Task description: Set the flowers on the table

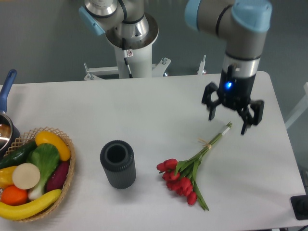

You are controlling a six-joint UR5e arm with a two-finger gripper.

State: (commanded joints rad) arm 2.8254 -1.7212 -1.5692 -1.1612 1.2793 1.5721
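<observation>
Tulips, red, make up the flowers, which lie flat on the table toward its right side. The red heads cluster at the lower left end of the bunch, the green stems run up and to the right, and a tie of tan twine wraps the stems partway along. The cut stem ends point toward the upper right.

Above those stem ends hangs the gripper, pointing downward from the arm. Its jaws stand wide apart and hold nothing. The stem tips lie roughly between the two fingers as the camera sees it, near the lower edge of the gripper; the left finger is on one side of the tips and the right finger on the other. The fingers do not touch the stems; whether they touch the table cannot be told from this angle. The flower heads lie well apart from the gripper, down and to the left of it.

Left of the flowers stands a dark ribbed cylinder, upright with its open top showing, near the tulip heads but not touching them. At the table's left edge sits a wicker basket filled with colourful fruit and vegetables. Behind the basket, at the far left, part of a pot with a blue handle shows.
</observation>
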